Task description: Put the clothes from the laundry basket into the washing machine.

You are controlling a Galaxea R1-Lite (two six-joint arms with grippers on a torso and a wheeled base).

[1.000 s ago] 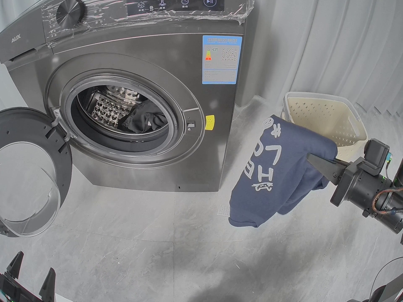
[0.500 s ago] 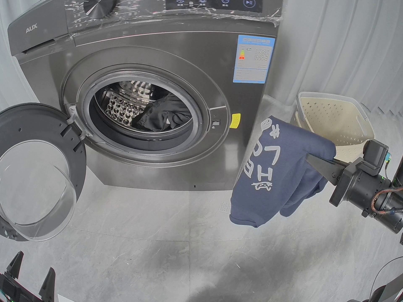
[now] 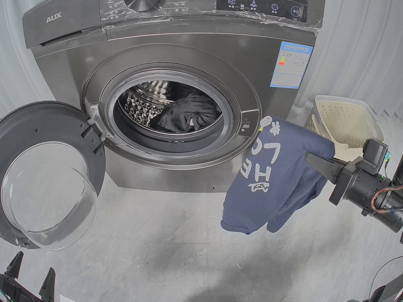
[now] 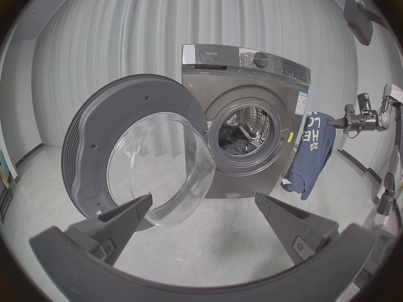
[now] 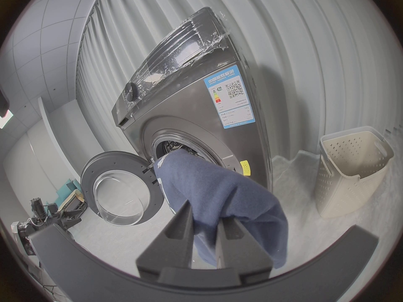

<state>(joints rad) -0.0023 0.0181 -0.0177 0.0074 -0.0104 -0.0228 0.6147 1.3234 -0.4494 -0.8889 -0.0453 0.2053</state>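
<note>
Bright, even light falls from overhead. Glare streaks the plastic wrap [image 3: 184,5] on the washer [image 3: 168,55] beyond the right claw [image 3: 312,160], and the drum [image 3: 145,103] glints. A soft, faint shadow lies on the floor [image 3: 168,240] under the shirt [image 3: 273,177] that claw holds. Both wrist views bow strongly, with 4 dark corners each.

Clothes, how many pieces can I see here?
2. A blue shirt hangs from the right hand; a black garment lies in the washer's drum. The basket floor is partly hidden.
</note>
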